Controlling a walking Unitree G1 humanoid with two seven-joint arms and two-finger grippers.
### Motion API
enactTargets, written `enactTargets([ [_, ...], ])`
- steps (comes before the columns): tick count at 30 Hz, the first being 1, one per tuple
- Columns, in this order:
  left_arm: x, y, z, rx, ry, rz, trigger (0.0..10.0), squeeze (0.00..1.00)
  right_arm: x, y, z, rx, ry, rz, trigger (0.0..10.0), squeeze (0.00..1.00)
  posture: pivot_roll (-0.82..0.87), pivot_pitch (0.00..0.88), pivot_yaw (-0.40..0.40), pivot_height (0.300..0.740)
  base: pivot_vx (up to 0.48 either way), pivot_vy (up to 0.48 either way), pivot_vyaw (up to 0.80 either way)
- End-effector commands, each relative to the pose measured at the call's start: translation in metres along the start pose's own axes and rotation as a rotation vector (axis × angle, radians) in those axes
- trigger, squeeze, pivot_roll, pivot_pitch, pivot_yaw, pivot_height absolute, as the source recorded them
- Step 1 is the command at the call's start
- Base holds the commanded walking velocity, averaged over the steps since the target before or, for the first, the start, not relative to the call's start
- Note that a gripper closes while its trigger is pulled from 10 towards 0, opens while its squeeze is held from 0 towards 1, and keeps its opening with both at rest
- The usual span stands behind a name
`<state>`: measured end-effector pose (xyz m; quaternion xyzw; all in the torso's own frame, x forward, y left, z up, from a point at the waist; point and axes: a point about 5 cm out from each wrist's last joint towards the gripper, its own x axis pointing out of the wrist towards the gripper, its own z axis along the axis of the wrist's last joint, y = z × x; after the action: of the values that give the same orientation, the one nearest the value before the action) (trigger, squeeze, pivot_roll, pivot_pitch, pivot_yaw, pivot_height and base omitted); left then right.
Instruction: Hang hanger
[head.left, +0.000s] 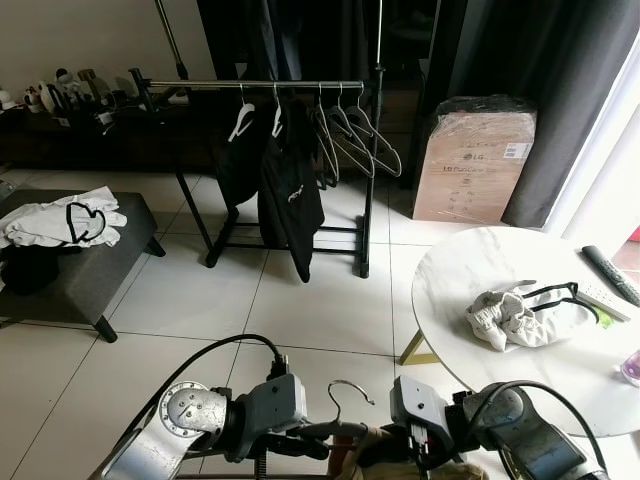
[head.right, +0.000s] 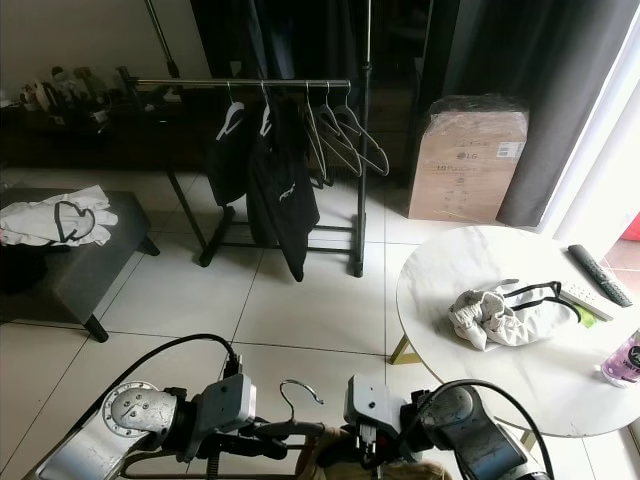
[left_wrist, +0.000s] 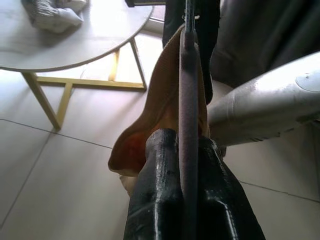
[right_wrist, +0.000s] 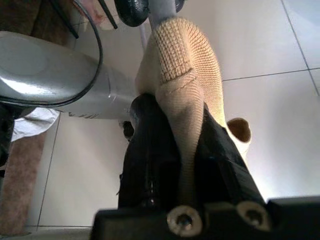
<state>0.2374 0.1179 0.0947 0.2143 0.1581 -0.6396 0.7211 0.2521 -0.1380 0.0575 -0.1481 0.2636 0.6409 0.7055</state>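
Left eye view: a tiled room, with a clothes rack (head.left: 262, 85) well apart from the robot across the floor, its rail carrying two dark garments (head.left: 285, 180) on white hangers and a cluster of bare hangers (head.left: 352, 135) toward its right end. To the right stands a round white table (head.left: 470, 265) with a crumpled cloth (head.left: 515, 318) on it, behind it a wrapped carton (head.left: 472, 160); at left, a grey bench (head.left: 95, 265) holds more clothing. Low in front, the left gripper (head.left: 300, 440) and right gripper (head.left: 405, 445) meet over the hanger (head.left: 345, 395), whose metal hook curls upward between them. Left wrist view shows that gripper's fingers (left_wrist: 160, 200) pressed onto the hanger's thin bar, with tan knit fabric (left_wrist: 160, 110) draped beside it; right wrist view shows the other gripper's fingers (right_wrist: 150, 165) pinching the same ribbed knit (right_wrist: 180, 75). The load looks light but awkward: a stiff, slim, felt-like bar carrying soft cloth that may slide or sag. The firmest hold seems to be on the bar near the hook's neck, leaving the hook free to catch the rail, while the cloth grip only steadies the garment.
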Motion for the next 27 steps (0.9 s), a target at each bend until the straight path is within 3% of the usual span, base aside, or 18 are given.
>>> enactTargets([
  [1,-0.001,0.001,0.006,0.029,-0.037,0.032,0.0,0.0,-0.007,-0.003,0.006,0.021,-0.038,0.001,10.0,1.0,-0.08,0.08,0.025,0.74,0.0,0.0,0.0],
  [7,0.003,-0.001,0.007,0.061,-0.027,0.011,0.0,0.0,-0.008,-0.002,0.007,-0.004,-0.02,0.037,10.0,1.0,-0.08,0.085,0.022,0.74,0.0,0.0,0.0],
  [13,0.005,0.006,0.008,0.095,-0.037,0.087,0.0,0.0,-0.01,-0.001,0.009,-0.002,-0.024,0.051,10.0,1.0,-0.08,0.087,0.018,0.74,0.0,0.0,0.0],
  [20,0.009,-0.003,0.006,0.085,-0.049,0.073,0.0,0.0,-0.017,-0.005,0.009,-0.004,-0.015,0.042,10.0,1.0,-0.08,0.081,0.013,0.74,0.0,0.0,0.0],
  [27,0.006,-0.002,0.005,0.084,-0.056,0.099,0.0,0.0,-0.021,-0.022,0.015,-0.01,-0.063,-0.099,10.0,1.0,-0.07,0.075,0.011,0.74,0.0,0.0,0.0],
])
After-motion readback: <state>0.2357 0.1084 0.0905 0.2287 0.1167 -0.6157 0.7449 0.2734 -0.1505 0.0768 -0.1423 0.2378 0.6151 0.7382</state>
